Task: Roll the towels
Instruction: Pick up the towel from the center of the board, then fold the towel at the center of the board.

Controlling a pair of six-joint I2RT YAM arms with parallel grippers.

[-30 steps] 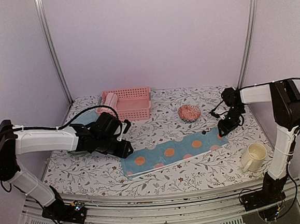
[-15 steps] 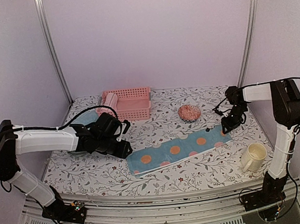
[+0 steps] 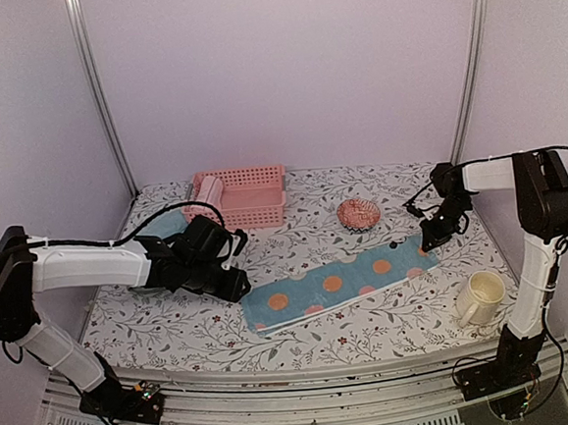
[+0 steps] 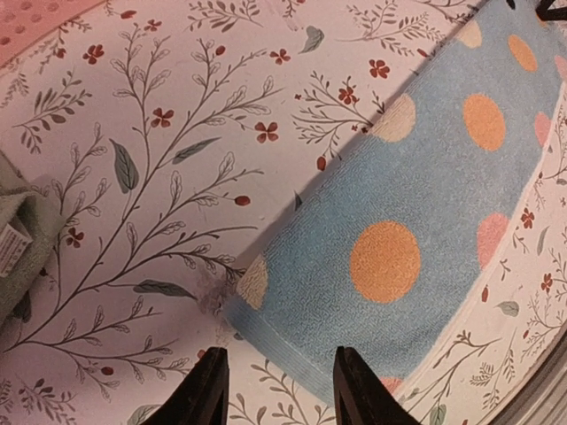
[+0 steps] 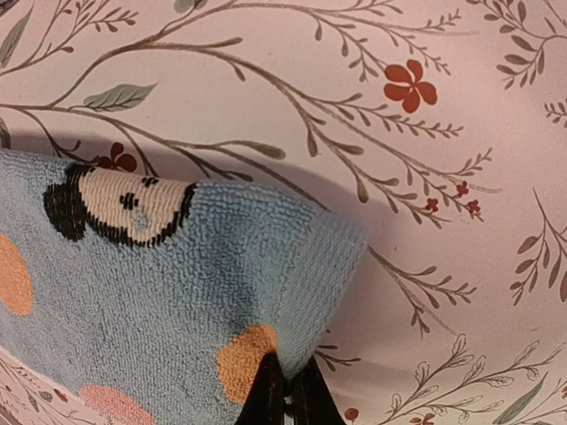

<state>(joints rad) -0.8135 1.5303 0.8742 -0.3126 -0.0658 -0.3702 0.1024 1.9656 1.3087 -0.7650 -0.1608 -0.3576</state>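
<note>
A blue towel with orange and pink spots lies folded into a long strip across the flowered table. My right gripper is shut on its right end; in the right wrist view the fingertips pinch the towel's edge next to an orange spot. My left gripper hovers open at the strip's left end. Its two fingers stand apart just short of the towel's corner. A pink rolled towel lies in the basket. A sage green towel lies to the left, mostly hidden by my left arm.
A pink slatted basket stands at the back left. A small pink ridged cup sits behind the strip. A cream mug stands at the front right, near the table's edge and the right arm's base.
My right gripper has closed on the towel's right end, and the strip has slid to the right and slightly back. The left arm has hardly moved.
</note>
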